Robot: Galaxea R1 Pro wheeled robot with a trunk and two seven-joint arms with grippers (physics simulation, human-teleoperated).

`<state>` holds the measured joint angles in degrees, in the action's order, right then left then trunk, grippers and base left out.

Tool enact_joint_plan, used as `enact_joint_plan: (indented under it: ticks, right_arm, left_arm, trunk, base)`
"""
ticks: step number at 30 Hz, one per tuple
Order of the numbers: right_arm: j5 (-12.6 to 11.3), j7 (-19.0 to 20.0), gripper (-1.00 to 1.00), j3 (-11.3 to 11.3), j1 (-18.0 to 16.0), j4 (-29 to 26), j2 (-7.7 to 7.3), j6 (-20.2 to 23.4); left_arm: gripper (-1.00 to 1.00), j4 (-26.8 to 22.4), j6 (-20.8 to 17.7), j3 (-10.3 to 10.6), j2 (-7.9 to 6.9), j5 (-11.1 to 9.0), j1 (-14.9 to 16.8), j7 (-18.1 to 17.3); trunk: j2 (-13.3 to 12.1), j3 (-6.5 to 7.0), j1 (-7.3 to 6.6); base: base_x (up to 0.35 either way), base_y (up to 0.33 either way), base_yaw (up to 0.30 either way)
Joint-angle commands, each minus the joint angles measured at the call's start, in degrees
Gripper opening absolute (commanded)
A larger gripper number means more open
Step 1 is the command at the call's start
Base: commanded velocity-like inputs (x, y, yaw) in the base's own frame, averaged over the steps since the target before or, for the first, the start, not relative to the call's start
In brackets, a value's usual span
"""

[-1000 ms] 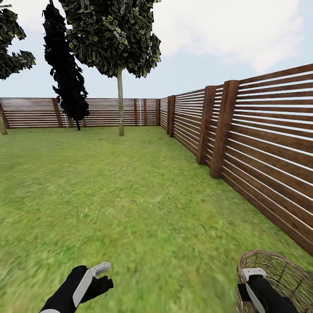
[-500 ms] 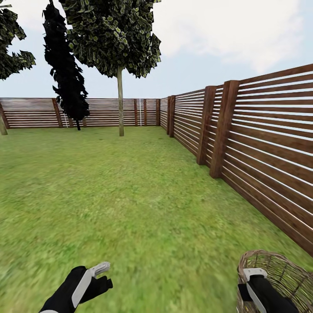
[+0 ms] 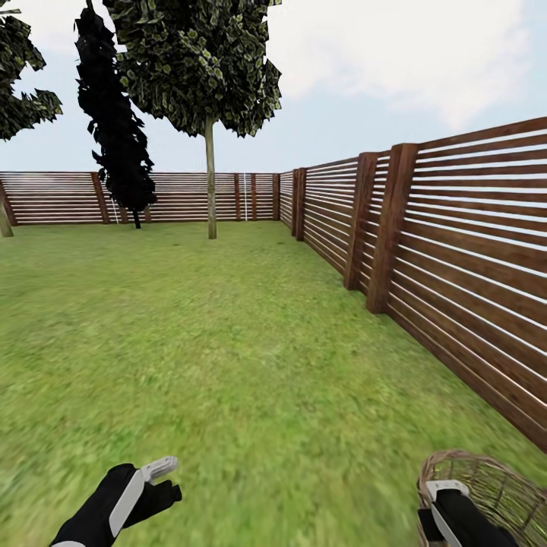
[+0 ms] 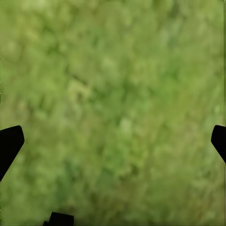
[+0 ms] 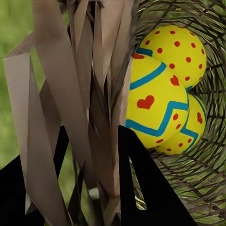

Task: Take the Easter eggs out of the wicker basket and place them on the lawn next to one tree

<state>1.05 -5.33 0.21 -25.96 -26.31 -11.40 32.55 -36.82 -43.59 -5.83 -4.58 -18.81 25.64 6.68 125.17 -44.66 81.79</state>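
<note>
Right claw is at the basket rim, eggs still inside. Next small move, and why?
Probably shift the right claw inward past the wicker basket wall, then down toward the eggs. In the right wrist view, wicker strands sit between its fingers while all three eggs lie just beyond, inside.

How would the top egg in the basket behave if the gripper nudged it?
The egg looks smooth and rounded, so it would probably roll or slip aside. It rests on two other eggs, which may shift too. The basket wall should likely contain them.

Three yellow Easter eggs [image 5: 160,94] inside the wicker basket [image 5: 207,179].
</note>
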Motion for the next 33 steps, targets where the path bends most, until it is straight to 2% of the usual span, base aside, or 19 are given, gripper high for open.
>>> enact_joint_plan:
  ticks: [1,19,22,33]
  right_arm:
    - [-0.1,0.0,-1.00,0.1,0.0,0.2,-0.02,0.3]
    - [-0.1,0.0,-1.00,0.1,0.0,0.2,0.06,0.3]
    - [0.0,-0.3,-1.00,0.1,0.0,0.2,0.08,0.4]
    - [0.0,-0.4,-1.00,0.1,0.0,0.2,0.10,0.5]
  left_arm:
    - [1.00,-0.1,-0.3,-0.1,0.01,-0.6,0.0,0.5]
    - [1.00,-0.2,-0.3,-0.1,0.01,-0.6,0.0,0.4]
    - [1.00,-0.3,-0.3,-0.1,0.01,-0.6,0.0,0.4]
    - [1.00,-0.4,-0.3,-0.1,0.01,-0.6,0.0,0.4]
  trunk:
    - [-0.4,0.11,-0.23]
    - [-7.6,3.34,-4.18]
    - [-7.6,3.34,-4.18]
    - [-7.6,3.34,-4.18]
  base:
    - [0.000,0.000,0.000]
    - [0.000,0.000,0.000]
    - [0.000,0.000,0.113]
    - [0.000,0.000,0.290]
